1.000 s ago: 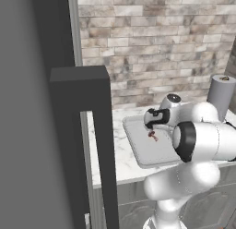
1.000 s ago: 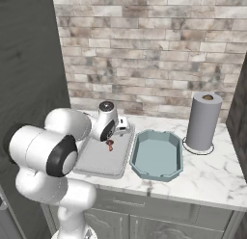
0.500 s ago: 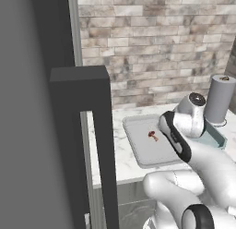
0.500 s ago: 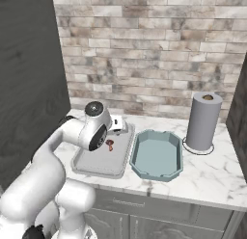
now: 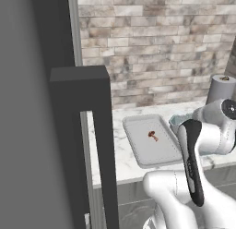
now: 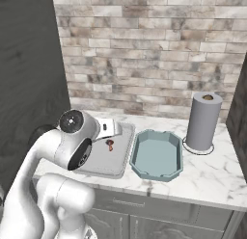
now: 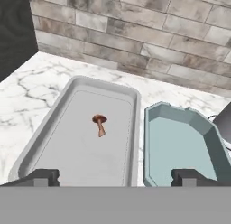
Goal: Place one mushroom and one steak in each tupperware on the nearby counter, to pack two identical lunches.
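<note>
Packing first lunch: mushroom (image 7: 99, 123) lies on its side in grey tupperware (image 7: 49, 128), near middle, toward back edge, cap behind stem. Teal tupperware (image 7: 212, 142) just beside it on right, nothing inside. Both on marble counter (image 7: 27, 87), paper towel roll (image 6: 203, 121) toward right end.

Gripper (image 7: 115, 177) released, jaws spread wide, holding nothing, hanging above front edges of both tupperware, mushroom ahead and slightly left. Next fetch judged steak; none visible on counter.
</note>
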